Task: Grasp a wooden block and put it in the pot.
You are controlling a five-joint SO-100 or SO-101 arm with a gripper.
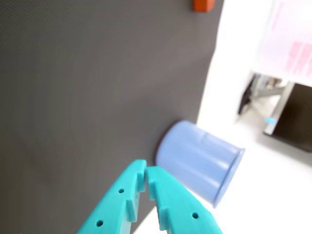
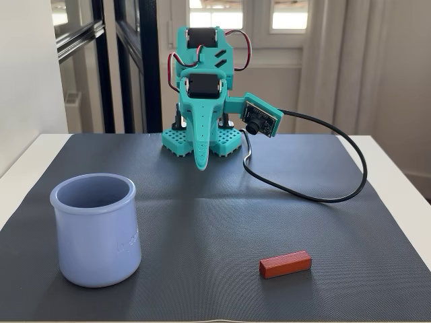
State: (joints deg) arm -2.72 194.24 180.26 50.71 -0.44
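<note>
The wooden block [image 2: 285,264], a small reddish-brown bar, lies on the dark mat at the front right in the fixed view; its end shows at the top edge of the wrist view [image 1: 203,5]. The lavender-blue pot [image 2: 96,229] stands upright at the front left of the mat, empty; the wrist view shows it [image 1: 200,160] just past the fingertips. My teal gripper [image 2: 200,166] hangs shut and empty near the arm's base at the back of the mat, far from both. In the wrist view the gripper [image 1: 146,172] has its jaws together.
A dark ribbed mat [image 2: 222,202] covers the white table. A black cable [image 2: 323,195] loops from the wrist camera across the mat's back right. Windows and a dark door frame stand behind the arm's base [image 2: 202,138].
</note>
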